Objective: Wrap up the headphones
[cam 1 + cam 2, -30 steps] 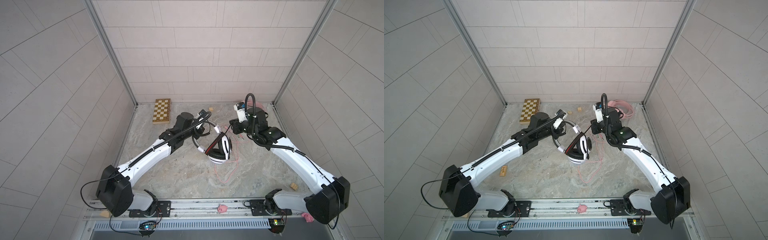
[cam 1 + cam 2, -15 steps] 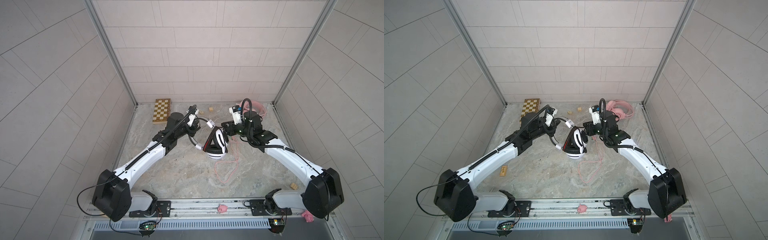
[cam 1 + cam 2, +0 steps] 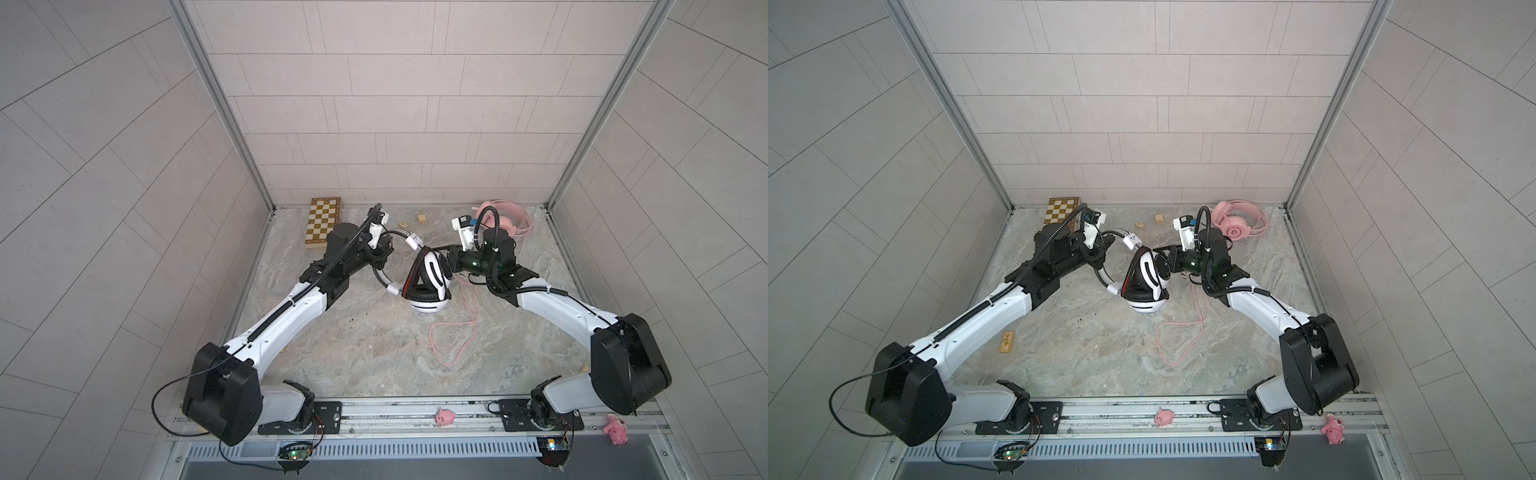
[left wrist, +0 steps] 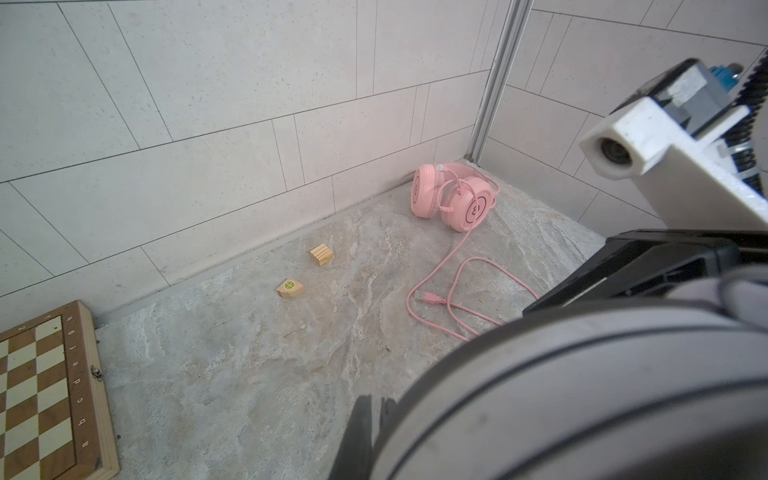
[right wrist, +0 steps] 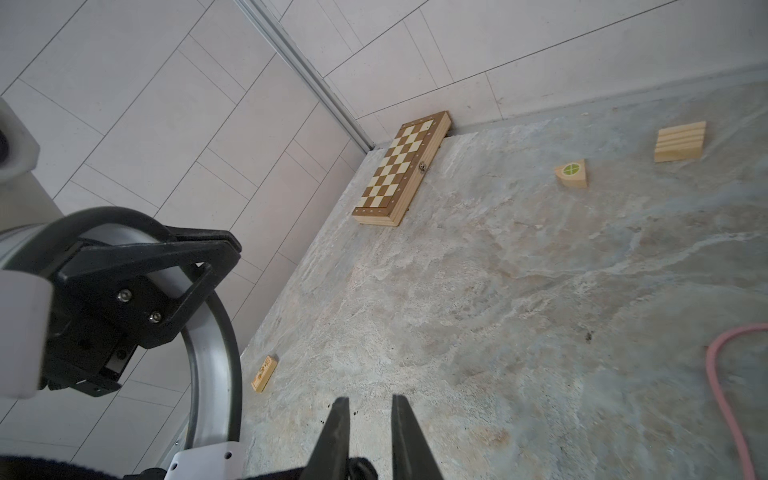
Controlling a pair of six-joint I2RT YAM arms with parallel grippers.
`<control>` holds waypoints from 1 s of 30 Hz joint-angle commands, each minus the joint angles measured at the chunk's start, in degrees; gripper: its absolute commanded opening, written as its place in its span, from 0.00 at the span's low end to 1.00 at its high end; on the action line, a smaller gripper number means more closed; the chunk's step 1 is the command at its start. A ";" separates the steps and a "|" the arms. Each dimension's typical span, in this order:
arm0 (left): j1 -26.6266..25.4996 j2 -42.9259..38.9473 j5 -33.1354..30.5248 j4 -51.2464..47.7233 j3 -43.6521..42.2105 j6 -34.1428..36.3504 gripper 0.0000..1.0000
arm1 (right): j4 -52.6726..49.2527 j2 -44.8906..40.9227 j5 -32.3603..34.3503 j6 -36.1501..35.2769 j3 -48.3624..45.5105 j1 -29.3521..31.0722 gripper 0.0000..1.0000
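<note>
I read left gripper (image 5: 208, 255) pinching the band of white headset (image 3: 428, 278), which sits centre, between the arms. Right gripper (image 5: 368, 419) jaws slightly parted beside its earcup. Pink headset (image 3: 505, 220) lies in back right corner.

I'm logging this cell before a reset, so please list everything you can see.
white-and-black over-ear headphones: one, mid-table, between the arms
pink over-ear headphones: one, back right corner
pink cord: one, looped loose, right of centre
folded wooden chessboard: one, brown and cream, back left
ridged wooden block: one, pale, near back wall
wooden wedge with green circle: one, beside that block
flat wooden block: one, left edge
pink pig toys: two, front rail
marble-look table: one, grey-beige
left gripper: black, shut on the white headphones' headband
right gripper: black, jaws slightly apart, by the earcup
</note>
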 commanded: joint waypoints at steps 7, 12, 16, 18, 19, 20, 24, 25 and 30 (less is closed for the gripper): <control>0.77 -5.18 -2.15 9.94 0.27 -5.57 0.00 | -1.54 -0.74 0.36 -0.49 -3.38 -0.50 0.40; 1.36 -5.68 -6.44 9.67 -0.36 -5.42 0.00 | -2.82 -1.92 1.65 -1.50 -4.75 -1.13 0.49; 1.74 -5.68 -9.82 8.64 -0.43 -5.16 0.00 | -4.51 -2.49 3.25 -3.45 -5.69 -1.12 0.49; 1.78 -5.78 -12.03 8.49 -0.79 -4.71 0.00 | -5.83 -3.02 5.34 -4.93 -6.52 -1.17 0.49; 1.82 -5.71 -13.39 8.29 -1.03 -4.52 0.00 | -6.48 -3.39 6.67 -5.81 -7.06 -1.13 0.49; 1.89 -5.68 -14.58 8.11 -1.19 -4.51 0.00 | -7.11 -3.72 8.09 -6.52 -7.65 -1.17 0.49; 1.96 -5.02 -19.22 8.44 -2.27 -4.51 0.00 | -8.52 -5.18 13.68 -8.76 -11.02 -1.16 0.49; 1.99 -4.72 -20.33 8.44 -2.61 -4.60 0.00 | -8.37 -5.60 14.99 -8.94 -12.24 -1.10 0.49; 1.92 -2.31 -25.79 8.72 -3.97 -6.35 0.00 | -2.77 -7.56 22.97 -10.54 -20.42 -0.08 0.48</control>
